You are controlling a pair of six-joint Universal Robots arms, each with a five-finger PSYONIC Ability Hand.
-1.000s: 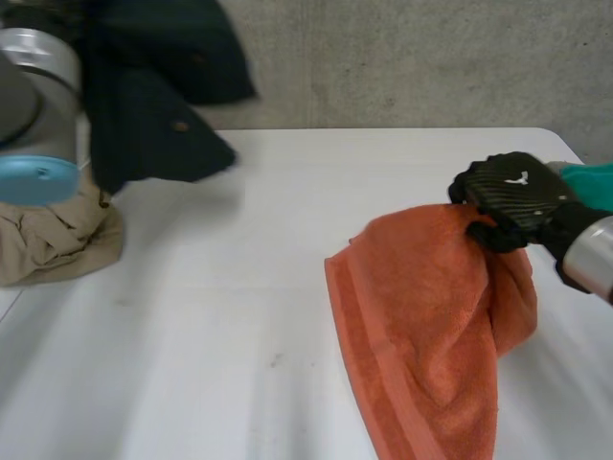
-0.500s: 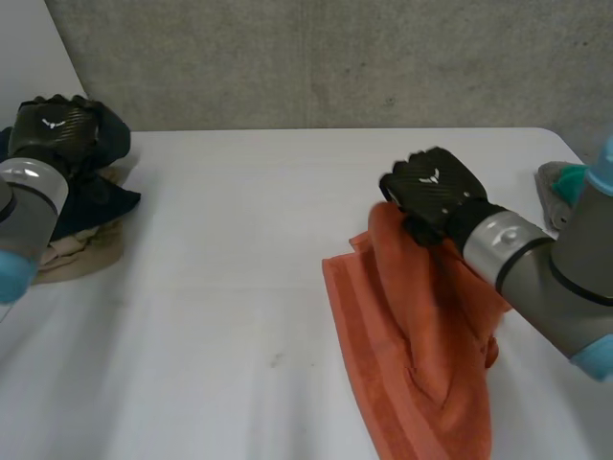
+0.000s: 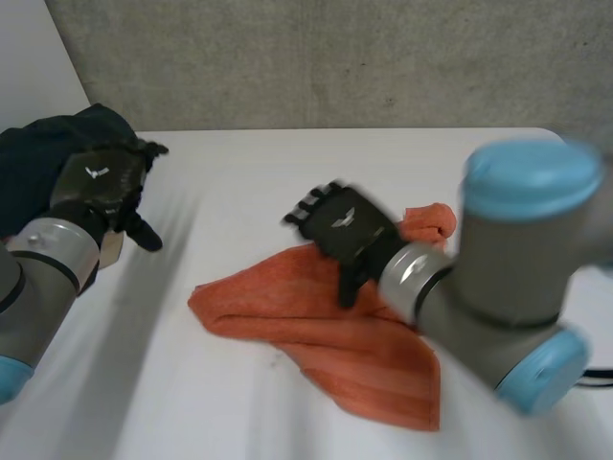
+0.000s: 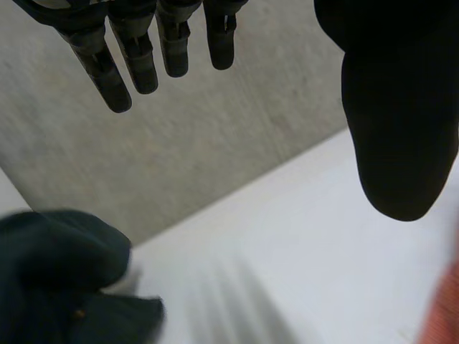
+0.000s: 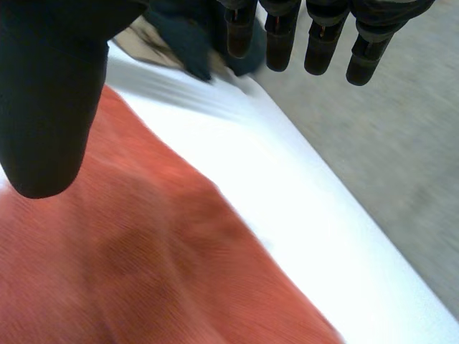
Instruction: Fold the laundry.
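Observation:
An orange towel lies crumpled in the middle of the white table. My right hand hovers over its far edge with fingers straight and thumb apart, holding nothing; the orange towel spreads under its palm. My left hand is at the table's left side, open, its fingers straight and empty. Beside it lies a dark navy garment, seen past the fingertips as the dark garment in the left wrist view.
A concrete wall stands behind the table's far edge. Dark and tan cloth lies beyond my right hand's fingertips. My right arm's big grey joint with a blue cap hangs over the table's right side.
Both hands have opened. The right hand swung left and let the orange towel fall, now spread on the table. The left hand came off the dark garment on the left pile.

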